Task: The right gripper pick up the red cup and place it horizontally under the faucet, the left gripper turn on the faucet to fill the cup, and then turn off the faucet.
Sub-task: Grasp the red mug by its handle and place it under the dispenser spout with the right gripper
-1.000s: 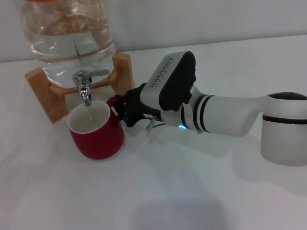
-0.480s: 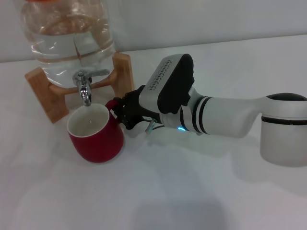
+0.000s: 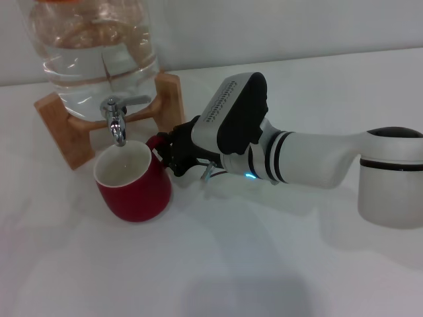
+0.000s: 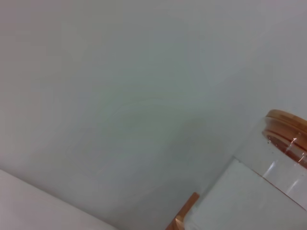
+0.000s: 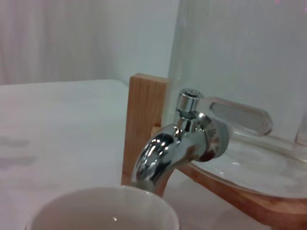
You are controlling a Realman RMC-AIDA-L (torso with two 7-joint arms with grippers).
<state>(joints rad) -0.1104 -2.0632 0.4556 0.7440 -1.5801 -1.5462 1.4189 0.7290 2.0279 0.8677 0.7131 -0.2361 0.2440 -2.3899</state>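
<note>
Red cup (image 3: 132, 187) parked upright under the faucet (image 3: 116, 119), gripped at its handle.

Stood on the white tabletop (image 3: 218, 264) with the white inside directly below the chrome spout, just in front of the wooden stand (image 3: 66, 132) carrying the water jar (image 3: 92, 46). Right tool (image 3: 168, 153) clenched on the small loop handle at the cup's side. Judged stiff, glazed and slippery, breakable if knocked against the spout, and set to grow heavier once filled; handle or thick rim judged the safest hold. Left tool out of sight, state impossible to tell. Lever on the faucet untouched, no water running.
</note>
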